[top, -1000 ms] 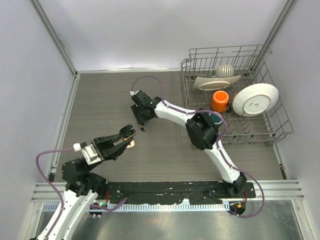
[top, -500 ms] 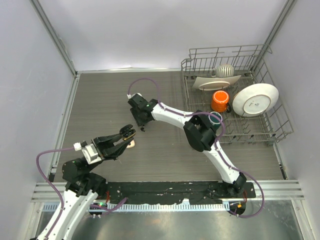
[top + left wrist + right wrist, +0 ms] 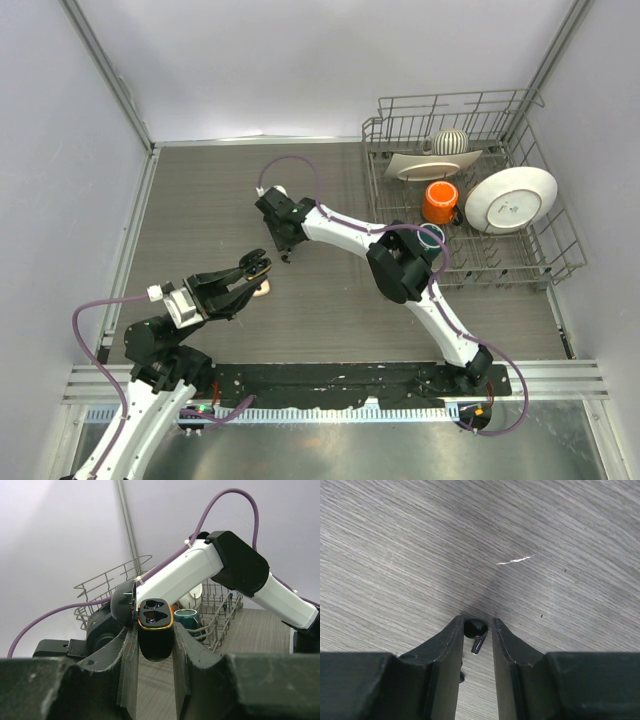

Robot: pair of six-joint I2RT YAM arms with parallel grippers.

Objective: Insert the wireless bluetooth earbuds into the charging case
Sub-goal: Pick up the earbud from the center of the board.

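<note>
We are just closing on 1 tiny black stemmed earbud (image 3: 475, 628) with the fingers of our right gripper (image 3: 478, 622), ready for the open black orange-rimmed charging case (image 3: 155, 641) clamped in our left gripper (image 3: 154, 630).

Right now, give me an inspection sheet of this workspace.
Surface: grey wood-grain table, one pale scratch.
Job's things: black charging case, lid open; black earbud lying on the table.
Clutter: dish rack holding plates and an orange mug.
Grippers: left gripper shut on the charging case; right gripper, jaws closely flanking the black earbud, grip unconfirmed.
Cables: purple cables loop along both arms.
Surroundings: plain pale walls.
</note>
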